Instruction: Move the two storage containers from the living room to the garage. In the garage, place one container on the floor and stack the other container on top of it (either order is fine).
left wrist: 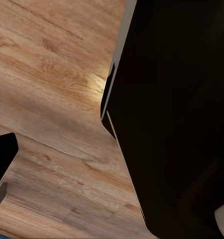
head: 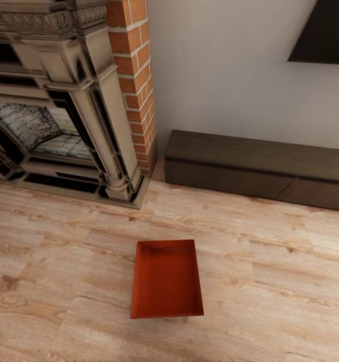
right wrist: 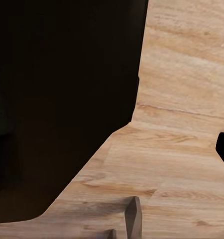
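One storage container (head: pixel 166 279), an orange-red open bin, was seen on the light wood floor (head: pixel 269 291) of the living room, at about 6 o'clock in the head view. It was set apart from the fireplace (head: pixel 53 105) at 10 o'clock, the brick chimney (head: pixel 136 75) at 12 o'clock, and the long dark bench (head: pixel 254 168) at 2 o'clock. A black TV (head: pixel 322 32) was hung on the wall. How wide either pincer was held could not be told.

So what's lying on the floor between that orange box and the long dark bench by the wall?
Nothing: in the head view only bare wood-plank floor separates the storage container from the bench.
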